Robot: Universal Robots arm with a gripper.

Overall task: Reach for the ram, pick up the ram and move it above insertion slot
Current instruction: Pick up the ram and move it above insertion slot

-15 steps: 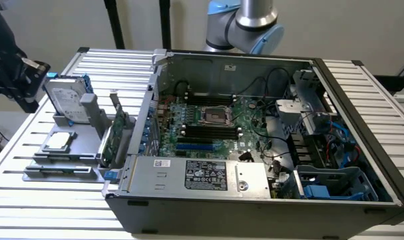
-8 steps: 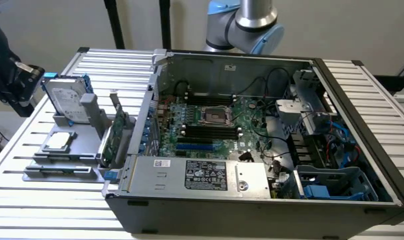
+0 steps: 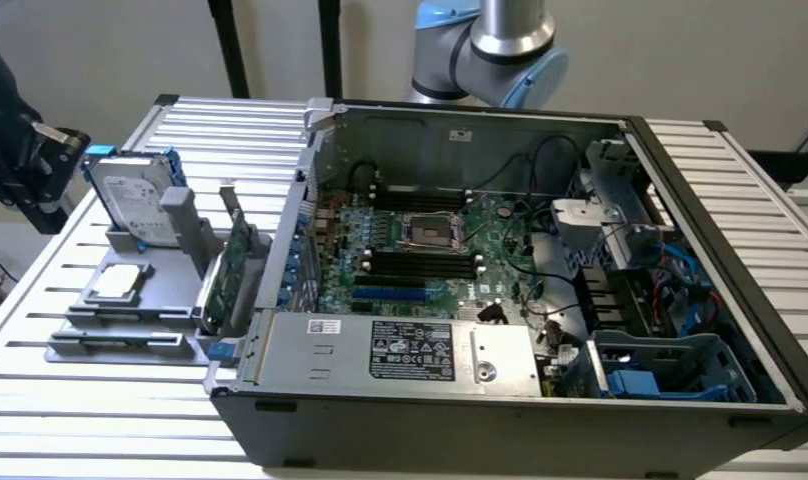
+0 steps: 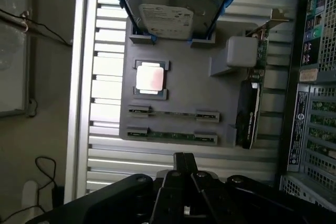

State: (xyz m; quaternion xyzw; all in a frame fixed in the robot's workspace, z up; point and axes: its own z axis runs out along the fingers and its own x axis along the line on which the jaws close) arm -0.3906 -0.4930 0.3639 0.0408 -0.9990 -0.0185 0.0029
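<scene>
Barely underway: hovering with the tool [image 4: 184, 156], tips together, clamping nothing, near but short of the ram [image 4: 170, 135], a thin flat green stick seated in the grey moulded holder [image 3: 171, 285] at lower left of the exterior view, on the ribbed metal tabletop [image 3: 57, 400]. Not gripped, not lifted, not yet over the insertion slot [image 3: 424, 265], long narrow black plastic at centre of the same view.

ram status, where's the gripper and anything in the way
Gripper short of the gray holder, jaws shut, empty. Ram seated in holder, untouched. Nothing between them.
</scene>
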